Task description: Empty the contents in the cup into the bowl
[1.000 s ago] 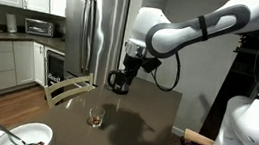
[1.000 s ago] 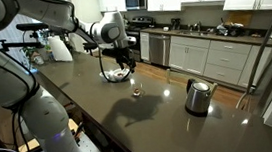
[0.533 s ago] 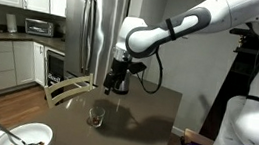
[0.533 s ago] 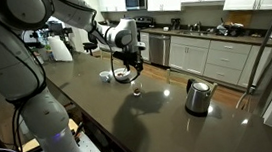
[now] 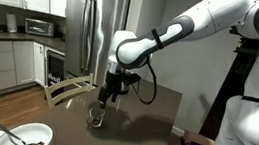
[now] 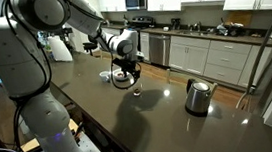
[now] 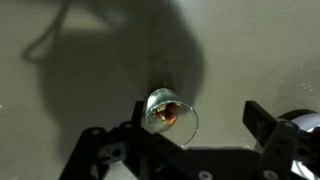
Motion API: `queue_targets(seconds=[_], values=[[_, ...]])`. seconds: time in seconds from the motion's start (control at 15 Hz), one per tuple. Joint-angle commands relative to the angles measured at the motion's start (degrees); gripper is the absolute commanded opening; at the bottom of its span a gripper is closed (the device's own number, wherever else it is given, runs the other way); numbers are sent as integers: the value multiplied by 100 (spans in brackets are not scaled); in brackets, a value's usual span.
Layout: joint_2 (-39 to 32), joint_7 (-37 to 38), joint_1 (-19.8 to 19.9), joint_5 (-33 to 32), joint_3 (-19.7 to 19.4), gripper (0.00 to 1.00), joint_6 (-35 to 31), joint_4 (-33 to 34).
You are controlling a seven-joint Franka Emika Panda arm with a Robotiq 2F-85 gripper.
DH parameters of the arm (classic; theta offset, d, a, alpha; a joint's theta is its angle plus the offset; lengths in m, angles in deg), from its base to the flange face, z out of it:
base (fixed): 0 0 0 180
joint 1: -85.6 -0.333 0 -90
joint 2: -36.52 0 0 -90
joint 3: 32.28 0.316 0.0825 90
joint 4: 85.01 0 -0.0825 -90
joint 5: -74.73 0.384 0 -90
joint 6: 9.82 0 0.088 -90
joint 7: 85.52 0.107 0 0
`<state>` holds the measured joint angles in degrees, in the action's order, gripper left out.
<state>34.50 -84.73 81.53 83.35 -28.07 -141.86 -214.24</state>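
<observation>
- Clear short drinking glass (image 7: 173, 118) stands on the dark tabletop (image 5: 139, 116), a reddish-brown clump (image 7: 166, 113) inside.
- Black pincer (image 5: 107, 98) hovers above it, spread open.
- Wide white bowl (image 5: 22, 137) sits well apart.

gripper (image 5: 107, 95) downward, jaws spread wide

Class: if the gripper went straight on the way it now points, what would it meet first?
Probably the cup standing on the table: the gripper points down at it, jaws open to either side in the wrist view. The height above it is unclear.
</observation>
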Motion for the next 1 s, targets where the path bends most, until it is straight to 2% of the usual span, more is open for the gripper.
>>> queue_targets(seconds=[0.0,0.6,0.93], values=[[-263,-187,-7,43,24,100,-423,-33],[-780,-340,166,16,-134,100,-491,314],[-1160,-387,314,16,-249,100,-458,723]])
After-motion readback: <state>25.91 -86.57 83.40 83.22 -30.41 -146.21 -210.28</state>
